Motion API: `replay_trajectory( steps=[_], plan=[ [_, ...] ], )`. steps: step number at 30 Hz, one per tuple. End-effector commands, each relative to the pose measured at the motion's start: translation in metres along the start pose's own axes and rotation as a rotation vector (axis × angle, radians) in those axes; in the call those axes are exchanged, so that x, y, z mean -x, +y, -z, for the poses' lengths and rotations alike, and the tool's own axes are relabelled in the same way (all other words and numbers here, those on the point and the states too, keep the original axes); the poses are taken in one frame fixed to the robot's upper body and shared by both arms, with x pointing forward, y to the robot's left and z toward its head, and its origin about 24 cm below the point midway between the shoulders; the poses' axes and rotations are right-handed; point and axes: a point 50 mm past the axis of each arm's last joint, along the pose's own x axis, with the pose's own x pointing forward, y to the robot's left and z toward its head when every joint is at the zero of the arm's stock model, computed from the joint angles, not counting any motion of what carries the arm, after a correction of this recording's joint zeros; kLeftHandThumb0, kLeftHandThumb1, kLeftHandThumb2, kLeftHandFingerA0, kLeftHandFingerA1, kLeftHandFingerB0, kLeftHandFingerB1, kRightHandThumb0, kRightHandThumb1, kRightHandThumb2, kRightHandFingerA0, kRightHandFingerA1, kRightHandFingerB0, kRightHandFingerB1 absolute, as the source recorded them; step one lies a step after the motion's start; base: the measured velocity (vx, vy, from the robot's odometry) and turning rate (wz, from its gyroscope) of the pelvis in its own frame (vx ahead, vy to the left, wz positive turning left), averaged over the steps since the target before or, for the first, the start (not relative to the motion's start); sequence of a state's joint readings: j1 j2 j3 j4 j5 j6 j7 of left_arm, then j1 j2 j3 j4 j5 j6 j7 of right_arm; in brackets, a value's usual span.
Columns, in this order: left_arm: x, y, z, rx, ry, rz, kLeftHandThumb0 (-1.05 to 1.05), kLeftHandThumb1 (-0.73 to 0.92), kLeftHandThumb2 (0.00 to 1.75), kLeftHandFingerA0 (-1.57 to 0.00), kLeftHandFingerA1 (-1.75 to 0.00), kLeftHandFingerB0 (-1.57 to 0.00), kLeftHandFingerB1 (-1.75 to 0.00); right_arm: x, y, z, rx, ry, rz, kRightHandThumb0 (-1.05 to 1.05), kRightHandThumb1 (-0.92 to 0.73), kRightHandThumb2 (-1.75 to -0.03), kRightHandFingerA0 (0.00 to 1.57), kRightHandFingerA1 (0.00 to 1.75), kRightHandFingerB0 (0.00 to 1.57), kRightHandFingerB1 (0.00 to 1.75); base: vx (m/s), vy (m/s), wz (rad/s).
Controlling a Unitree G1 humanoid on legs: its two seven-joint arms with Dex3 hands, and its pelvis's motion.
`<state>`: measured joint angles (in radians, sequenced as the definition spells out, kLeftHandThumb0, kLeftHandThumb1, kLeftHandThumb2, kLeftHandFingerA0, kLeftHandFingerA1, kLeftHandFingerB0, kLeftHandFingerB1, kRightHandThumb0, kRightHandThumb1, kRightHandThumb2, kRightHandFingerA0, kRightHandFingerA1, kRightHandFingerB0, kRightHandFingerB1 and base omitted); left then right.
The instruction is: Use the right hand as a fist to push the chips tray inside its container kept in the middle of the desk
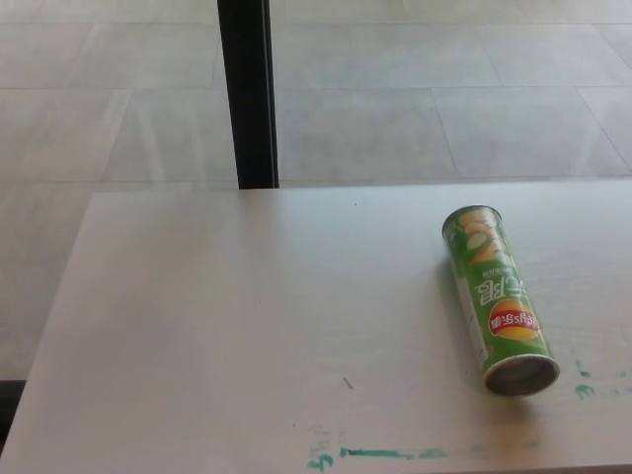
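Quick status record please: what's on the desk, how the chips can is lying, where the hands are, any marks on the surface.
desk: white desk, seen from above
chips can: green chips can lying on its side at the right of the desk
near end: round end faces the camera; no tray seen sticking out
surface marks: green paint smears along the near edge
background: black post behind the desk, tiled floor
left hand: not in view
right hand: not in view
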<state>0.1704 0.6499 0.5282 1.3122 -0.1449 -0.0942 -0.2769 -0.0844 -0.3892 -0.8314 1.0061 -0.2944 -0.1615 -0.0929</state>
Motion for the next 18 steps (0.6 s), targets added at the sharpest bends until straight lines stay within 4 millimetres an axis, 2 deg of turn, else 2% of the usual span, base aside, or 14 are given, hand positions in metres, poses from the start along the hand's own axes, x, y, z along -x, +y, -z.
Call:
replay_trajectory(
  steps=[1, 6, 8, 9, 10, 11, 13, 14, 17, 18],
  plan=[
    [-0.002, -0.002, -0.005, 0.039, -0.017, -0.007, -0.69, 0.82, 0.64, -0.53, -0.54, -0.42, -0.42, 0.006, 0.012, 0.011, -0.18, 0.038, 0.146, -0.59, -0.74, -0.62, 0.89, 0.98, 0.63, 0.6, 0.0, 0.0, 0.0],
    [-0.002, -0.004, -0.006, 0.016, -0.014, -0.01, -0.67, 0.83, 0.65, -0.52, -0.54, -0.44, -0.44, 0.008, 0.019, 0.014, -0.148, 0.036, 0.103, -0.61, -0.75, -0.63, 0.85, 0.89, 0.65, 0.52, 0.0, 0.0, 0.0],
    [-0.002, -0.004, -0.005, 0.027, -0.011, -0.017, -0.67, 0.84, 0.64, -0.53, -0.55, -0.43, -0.43, 0.008, 0.02, 0.013, -0.164, 0.022, 0.096, -0.6, -0.74, -0.62, 0.84, 0.91, 0.62, 0.53, 0.0, 0.0, 0.0],
    [-0.002, -0.004, -0.005, 0.024, -0.012, -0.017, -0.66, 0.66, 1.03, -0.48, -0.64, -0.38, -0.56, 0.008, 0.021, 0.013, -0.161, 0.023, 0.096, -0.61, -0.74, -0.62, 0.87, 0.87, 0.63, 0.53, 0.0, 0.0, 0.0],
    [-0.002, -0.004, -0.004, 0.018, -0.013, -0.017, -0.66, 0.66, 1.03, -0.48, -0.64, -0.38, -0.56, 0.008, 0.021, 0.013, -0.156, 0.025, 0.098, -0.61, -0.74, -0.62, 0.87, 0.87, 0.63, 0.53, 0.0, 0.0, 0.0],
    [-0.002, -0.003, -0.005, 0.026, -0.016, -0.006, -0.67, 0.83, 0.65, -0.51, -0.54, -0.43, -0.44, 0.008, 0.02, 0.015, -0.119, 0.023, 0.07, -0.6, -0.76, -0.63, 0.86, 0.92, 0.62, 0.53, 0.0, 0.0, 0.0],
    [-0.002, -0.004, -0.005, 0.019, -0.014, -0.01, -0.67, 0.83, 0.64, -0.53, -0.57, -0.46, -0.45, 0.008, 0.02, 0.016, -0.105, 0.027, 0.058, -0.61, -0.77, -0.63, 0.86, 0.87, 0.62, 0.53, 0.0, 0.0, 0.0],
    [-0.002, -0.004, -0.004, 0.019, -0.015, -0.013, -0.67, 0.82, 0.64, -0.54, -0.57, -0.46, -0.45, 0.009, 0.019, 0.018, -0.05, 0.021, 0.058, -0.61, -0.78, -0.63, 0.9, 0.74, 0.65, 0.52, 0.0, 0.0, 0.0],
    [-0.002, -0.004, -0.004, 0.03, -0.02, -0.012, -0.67, 0.83, 0.64, -0.53, -0.57, -0.44, -0.45, 0.009, 0.021, 0.019, -0.072, 0.023, 0.048, -0.6, -0.76, -0.62, 0.87, 0.72, 0.66, 0.53, 0.0, 0.0, 0.0],
    [-0.002, -0.004, -0.005, 0.007, -0.015, -0.019, -0.67, 0.67, 1.04, -0.5, -0.64, -0.37, -0.55, 0.01, 0.022, 0.019, -0.043, 0.018, 0.03, -0.61, -0.78, -0.63, 0.84, 0.65, 0.65, 0.52, 0.0, 0.0, 0.0]
  ],
)
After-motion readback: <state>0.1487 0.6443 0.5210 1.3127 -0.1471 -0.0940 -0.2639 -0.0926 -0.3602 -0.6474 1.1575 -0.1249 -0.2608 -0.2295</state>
